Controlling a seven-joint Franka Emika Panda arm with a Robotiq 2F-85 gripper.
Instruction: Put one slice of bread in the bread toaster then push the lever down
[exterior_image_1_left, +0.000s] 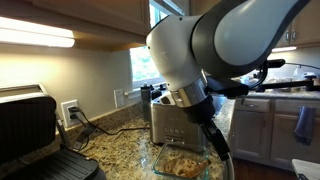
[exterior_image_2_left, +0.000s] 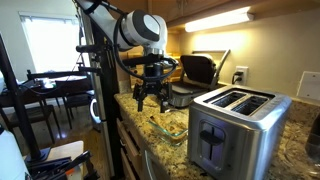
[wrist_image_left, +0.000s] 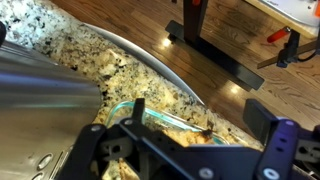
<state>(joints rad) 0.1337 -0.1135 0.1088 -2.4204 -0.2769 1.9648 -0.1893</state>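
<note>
Open above bread slices (exterior_image_1_left: 185, 160) — glass dish (exterior_image_2_left: 157, 122), beside toaster (exterior_image_2_left: 235, 125)

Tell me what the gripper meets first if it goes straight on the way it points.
Probably the counter's front edge: the open gripper points down at a slant, and the wrist view shows the edge ahead between its fingers. Depth is unclear; it might pass the edge and meet the floor.
</note>
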